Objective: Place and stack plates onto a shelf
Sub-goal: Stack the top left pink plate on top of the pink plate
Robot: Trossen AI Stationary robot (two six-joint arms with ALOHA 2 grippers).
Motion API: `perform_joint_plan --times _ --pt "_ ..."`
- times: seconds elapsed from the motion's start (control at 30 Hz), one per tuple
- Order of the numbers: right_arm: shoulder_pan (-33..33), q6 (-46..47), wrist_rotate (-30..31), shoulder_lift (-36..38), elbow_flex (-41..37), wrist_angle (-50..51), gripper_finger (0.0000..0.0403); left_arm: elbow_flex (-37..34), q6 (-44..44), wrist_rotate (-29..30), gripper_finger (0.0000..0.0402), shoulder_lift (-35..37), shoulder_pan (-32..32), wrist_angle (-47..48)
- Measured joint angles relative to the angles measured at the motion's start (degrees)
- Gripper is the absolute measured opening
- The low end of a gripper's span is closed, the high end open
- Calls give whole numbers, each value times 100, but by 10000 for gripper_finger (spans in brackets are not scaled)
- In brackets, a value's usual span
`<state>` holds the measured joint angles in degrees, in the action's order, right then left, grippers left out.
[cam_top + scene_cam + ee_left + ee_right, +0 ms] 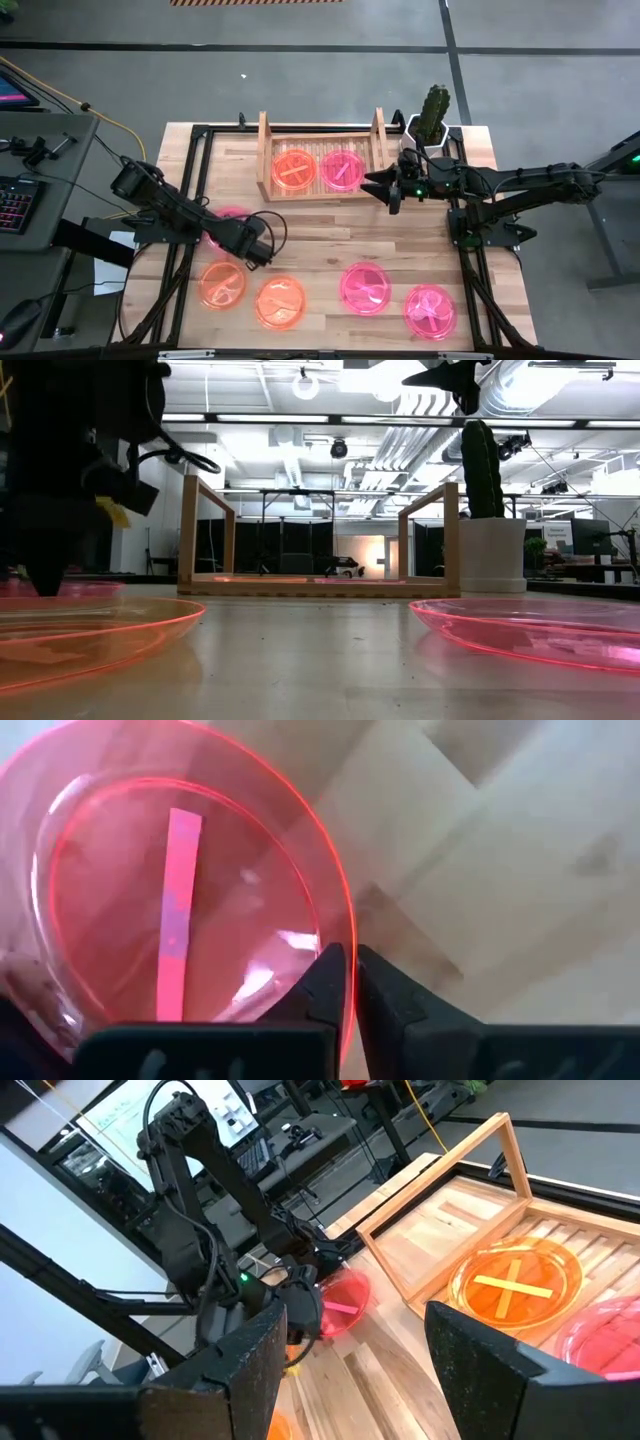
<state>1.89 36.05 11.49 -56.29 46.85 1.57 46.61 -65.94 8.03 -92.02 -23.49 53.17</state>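
The light-wood shelf (pixel 320 158) stands at the table's far middle, with an orange plate (pixel 294 168) and a pink plate (pixel 341 170) lying side by side on its slats. My left gripper (pixel 258 250) points down at the table's left, shut on the rim of another pink plate (pixel 228 222). Two orange plates (pixel 222 285) (pixel 280 302) and two pink plates (pixel 367 287) (pixel 430 310) lie flat near the front edge. My right gripper (pixel 385 190) hangs open above the table beside the shelf's right board, holding nothing. My left gripper pinches the pink plate's rim (pixel 345 945) between its two fingertips (pixel 325 982), one finger inside the plate and one outside. The fingers come from above, pointing steeply down. The plate seems to lie on the table; I cannot tell whether any part is lifted.
A white pot with a cactus (pixel 432 125) stands right of the shelf at the far right corner. Bare wood (pixel 330 235) lies between the shelf and the front plates. A desk with a keyboard (pixel 15 200) stands beyond the table's left edge.
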Motion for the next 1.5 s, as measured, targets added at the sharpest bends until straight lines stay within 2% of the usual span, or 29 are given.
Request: perform_joint_plan --times 0.2,0.4,0.53,0.67,0.77,0.93,1.13,1.23,1.4,1.5 --pt "2 0 0 0 0 58 222 132 548 -664 2 965 -4 69" --pt "2 -1 -2 0 0 84 222 859 1030 -1634 1 2180 1 631" --pt "2 -8 -2 0 0 82 222 1554 1060 -1660 0 2771 160 636" --pt "2 -32 -3 0 0 78 222 2245 1389 -1656 0 2823 531 172" --pt "2 -37 -9 47 0 53 222 2766 1996 -1654 0 2501 905 -249" --pt "2 -48 -11 367 0 -197 222 3825 3567 -1627 0 1400 1569 -108" --pt "0 -50 121 914 2 -440 222 4889 5706 -1012 0 -82 2184 15" --pt "-1 -142 188 1081 2 -435 222 5109 6503 -560 0 -689 2435 -11" --pt "0 -396 499 1147 2 -427 222 5110 7716 574 0 -1554 2760 -227" --pt "-1 -502 657 1105 2 -425 222 5110 8275 717 0 -2015 2899 -465"
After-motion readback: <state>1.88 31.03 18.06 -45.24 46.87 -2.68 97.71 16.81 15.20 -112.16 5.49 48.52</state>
